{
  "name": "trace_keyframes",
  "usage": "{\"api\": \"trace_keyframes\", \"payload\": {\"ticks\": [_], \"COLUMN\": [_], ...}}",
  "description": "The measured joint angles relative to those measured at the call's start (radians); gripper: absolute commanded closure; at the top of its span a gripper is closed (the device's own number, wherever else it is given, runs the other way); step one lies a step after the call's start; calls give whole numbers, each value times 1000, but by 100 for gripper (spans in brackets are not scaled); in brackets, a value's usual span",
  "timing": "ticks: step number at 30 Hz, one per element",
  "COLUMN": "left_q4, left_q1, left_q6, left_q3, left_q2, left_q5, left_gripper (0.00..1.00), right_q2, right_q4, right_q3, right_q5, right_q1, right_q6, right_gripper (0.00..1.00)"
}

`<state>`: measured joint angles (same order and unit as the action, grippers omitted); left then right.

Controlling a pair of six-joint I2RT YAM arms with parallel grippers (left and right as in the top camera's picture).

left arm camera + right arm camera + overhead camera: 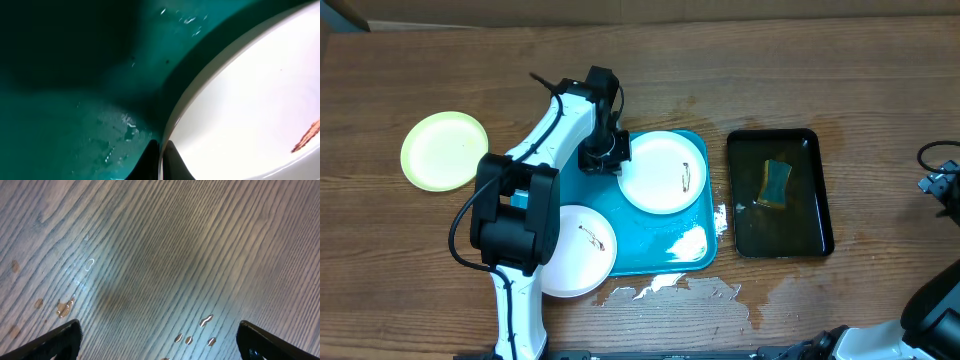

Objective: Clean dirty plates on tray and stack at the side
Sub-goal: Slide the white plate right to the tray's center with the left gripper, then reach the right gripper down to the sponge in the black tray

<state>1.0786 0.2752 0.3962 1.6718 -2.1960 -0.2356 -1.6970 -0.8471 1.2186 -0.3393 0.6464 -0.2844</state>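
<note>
The teal tray (672,252) lies mid-table. A white plate (663,172) with a dark smear sits in its far right part. My left gripper (613,153) is at that plate's left rim. In the left wrist view the fingers (161,146) are shut on the rim of the plate (250,100) above the wet tray (75,105). A second white plate (582,250) with a small smear rests on the tray's front left corner, partly hidden by my arm. The yellow-green plate (444,150) lies on the table to the left. My right gripper (159,330) is open and empty over bare wet wood.
A black tray (808,200) holding water and a sponge (776,183) stands right of the teal tray. Spilled water and foam (670,288) lie along the teal tray's front edge. The right arm (945,185) is at the far right edge.
</note>
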Motion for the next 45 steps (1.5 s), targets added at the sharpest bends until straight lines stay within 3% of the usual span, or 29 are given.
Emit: {"api": "trace_keyframes", "payload": {"ticks": [2,6,7,12,16,22,31,39,45], "left_q4": [14,22,20,-1,-2,9,68,82,70], "left_q1": [0,0,0,0,0,0,0,0,0], "left_q6": [30,47,39,-21,-57,-67,-49,7,24], "left_q3": [0,0,0,-1,-1,-1,-1,-1,-1], "left_q2": [0,0,0,0,0,0,0,0,0], "left_q5": [0,8,15,56,90,110,158,165,156], "left_gripper": [93,68,67,77,96,96,96,96,96], "right_q2": [0,0,0,0,0,0,0,0,0], "right_q4": [0,0,0,86,134,153,232,200,46], "right_q3": [0,0,0,0,0,0,0,1,3], "right_q5": [0,0,0,0,0,19,201,441,790], "right_q1": [0,0,0,0,0,0,0,0,-11], "right_q6": [0,0,0,0,0,0,-2,-14,-29], "right_gripper": [0,0,0,0,0,0,0,0,0]}}
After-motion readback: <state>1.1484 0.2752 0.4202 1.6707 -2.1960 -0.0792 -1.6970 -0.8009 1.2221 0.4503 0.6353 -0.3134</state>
